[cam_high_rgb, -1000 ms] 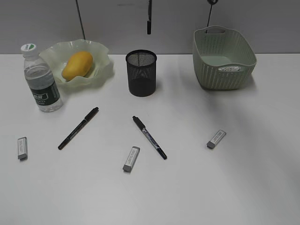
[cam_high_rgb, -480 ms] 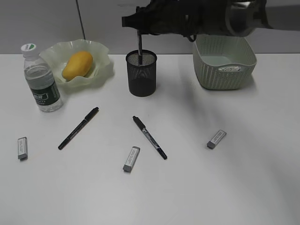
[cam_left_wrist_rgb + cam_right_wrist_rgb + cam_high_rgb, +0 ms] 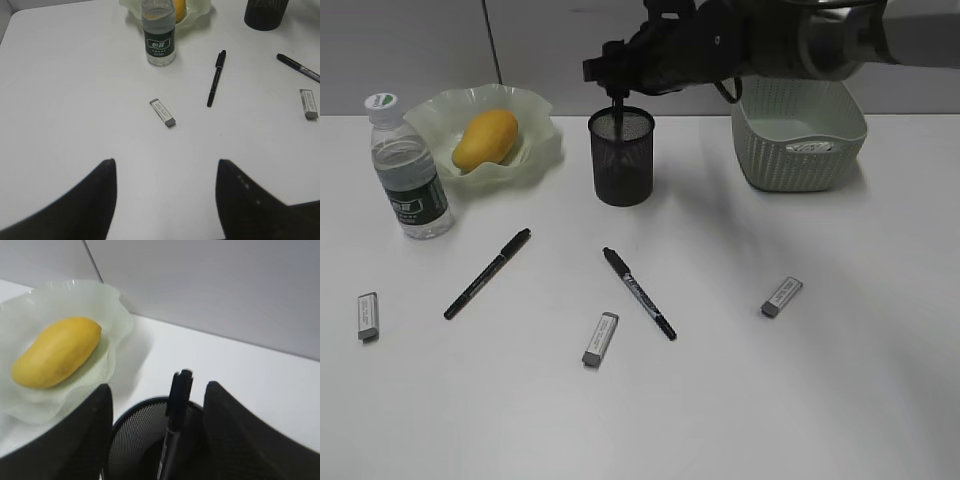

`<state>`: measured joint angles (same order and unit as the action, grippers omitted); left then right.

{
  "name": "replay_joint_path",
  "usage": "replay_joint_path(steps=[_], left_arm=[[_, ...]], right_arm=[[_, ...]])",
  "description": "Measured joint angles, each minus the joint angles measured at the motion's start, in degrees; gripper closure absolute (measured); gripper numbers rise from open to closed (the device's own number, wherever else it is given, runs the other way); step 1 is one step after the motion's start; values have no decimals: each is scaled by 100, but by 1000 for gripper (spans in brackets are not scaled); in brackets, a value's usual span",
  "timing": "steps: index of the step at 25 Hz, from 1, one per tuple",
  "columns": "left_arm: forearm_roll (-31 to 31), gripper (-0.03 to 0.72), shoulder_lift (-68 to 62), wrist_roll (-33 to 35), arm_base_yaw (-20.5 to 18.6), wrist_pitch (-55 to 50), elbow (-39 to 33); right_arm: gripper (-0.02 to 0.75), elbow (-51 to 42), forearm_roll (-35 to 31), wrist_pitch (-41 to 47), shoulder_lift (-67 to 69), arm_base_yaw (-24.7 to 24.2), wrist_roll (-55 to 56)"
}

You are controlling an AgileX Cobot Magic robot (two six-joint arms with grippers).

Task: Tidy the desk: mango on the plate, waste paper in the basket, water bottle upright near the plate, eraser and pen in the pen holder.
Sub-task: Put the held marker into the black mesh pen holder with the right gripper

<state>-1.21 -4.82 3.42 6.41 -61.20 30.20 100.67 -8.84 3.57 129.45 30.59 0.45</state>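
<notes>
Counter (image 3: 800, 400): white, wide; carries all items.
Mango (image 3: 485, 139): lying in plate (image 3: 545, 150), rear left; also seen in R wrist view, resting in dish.
Water bottle (image 3: 408, 170): upright, white cap on, just beside plate's front-left rim.
Basket (image 3: 800, 150): rear right of counter; something white-grey visible inside through front handle hole, prob. waste paper (image 3: 810, 146), detail too small to confirm.
Pen holder (image 3: 621, 160): rear centre, between plate and basket, upright.
Pen in holder (image 3: 176, 405): black, standing near-upright inside cup, top end above rim, between the R fingers with a gap each side.
R gripper (image 3: 617, 85): directly above pen holder, arm reaching in from upper right; fingers apart, not clamped on pen.
L gripper (image 3: 165, 195): raised over bare counter, front left; fingers spread wide, nothing between them. Not in ext. view.
Loose pens: left pen (image 3: 487, 273) lying diagonal in front of bottle; centre pen (image 3: 639, 293) lying diagonal in front of holder. Both flat on counter.
Erasers: left eraser (image 3: 367, 315) near front-left edge; centre eraser (image 3: 600, 339) just beside centre pen's lower end, not touching; right eraser (image 3: 781, 296) in front of basket, well apart from it.
</notes>
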Motion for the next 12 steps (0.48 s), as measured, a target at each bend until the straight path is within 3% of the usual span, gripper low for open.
replay_joint_path(steps=[6,12], left_arm=[[0,220,0,0,0,0,0],[0,224,0,0,0,0,0]], right_arm=[[260,0,105,1558,-447,0,0],[260,0,212,3893,-1258,0,-76]])
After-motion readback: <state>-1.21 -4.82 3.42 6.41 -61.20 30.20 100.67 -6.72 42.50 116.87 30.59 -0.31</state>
